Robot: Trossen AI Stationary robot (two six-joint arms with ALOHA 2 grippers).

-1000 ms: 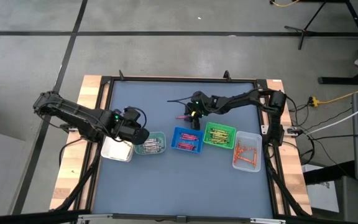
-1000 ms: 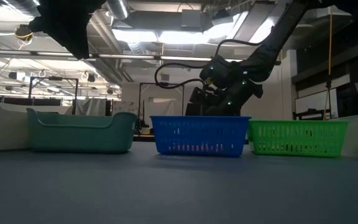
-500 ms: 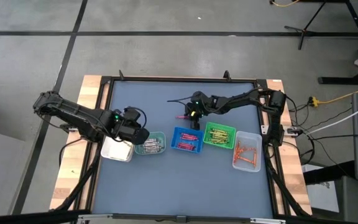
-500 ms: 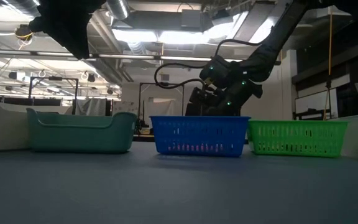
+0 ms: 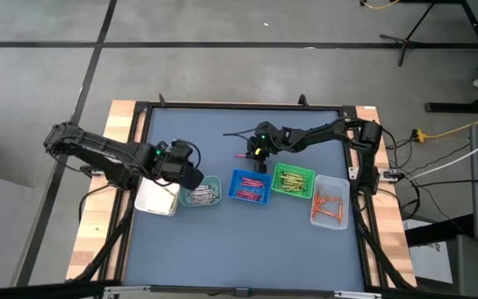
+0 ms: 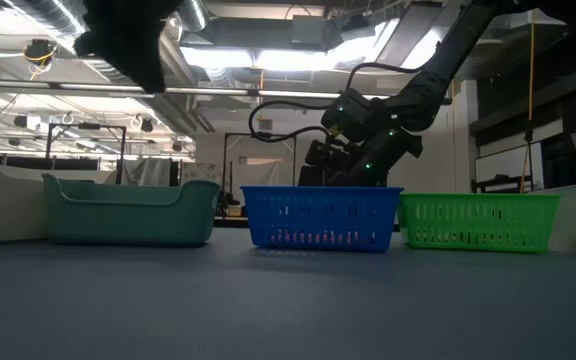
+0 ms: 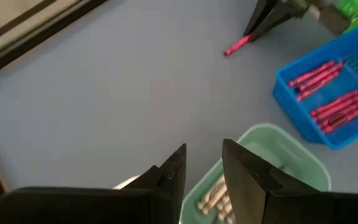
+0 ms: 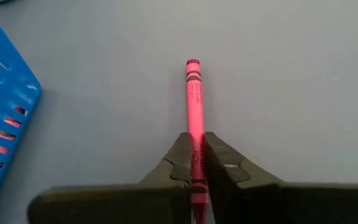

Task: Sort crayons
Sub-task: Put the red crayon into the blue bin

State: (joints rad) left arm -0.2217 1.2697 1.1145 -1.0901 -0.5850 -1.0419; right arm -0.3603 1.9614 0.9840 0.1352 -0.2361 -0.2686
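Crayon, pink [image 8: 194, 112], lies on the blue mat at about eleven o'clock from the blue basket [image 5: 250, 187]. The right gripper [image 8: 197, 163] is clamped on one end, the long axis running straight out ahead of the jaws. The left gripper [image 7: 202, 162], open and empty, hovers over the teal tray [image 7: 272, 149].

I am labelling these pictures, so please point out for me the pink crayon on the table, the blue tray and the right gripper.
pink crayon [image 8: 194, 102], right wrist view, middle of its paper wrap.
blue tray [image 7: 286, 91], left wrist view, its near wall.
right gripper [image 8: 199, 165], right wrist view, between its fingertips, shut on the pink crayon.
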